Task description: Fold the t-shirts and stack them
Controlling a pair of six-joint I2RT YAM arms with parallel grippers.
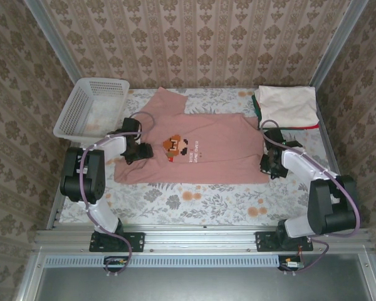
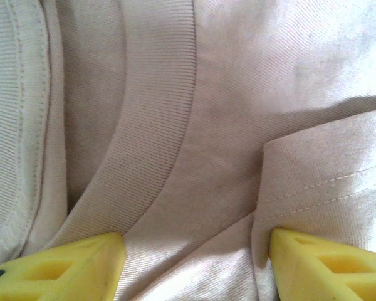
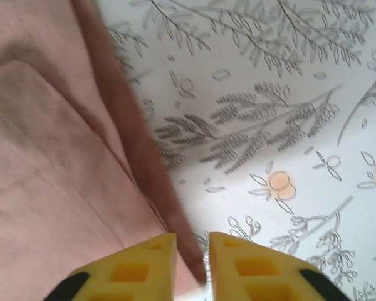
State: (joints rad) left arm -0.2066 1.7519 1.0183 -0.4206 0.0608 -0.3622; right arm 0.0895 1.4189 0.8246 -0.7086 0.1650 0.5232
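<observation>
Pink tee lies flat across the bench, collar toward my left tool, which hangs open right over the neckband. Right tool is nearly closed above the hem edge, not pinching it I think, view's blurry. One tool per end, good for folding over. Folded stack far right, basket far left, both clear of the path.

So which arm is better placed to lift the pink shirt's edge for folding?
Likely right: the right gripper hovers over the pink tee at its hem, jaws narrow. The left gripper hangs open over the collar, gripping nothing.
</observation>
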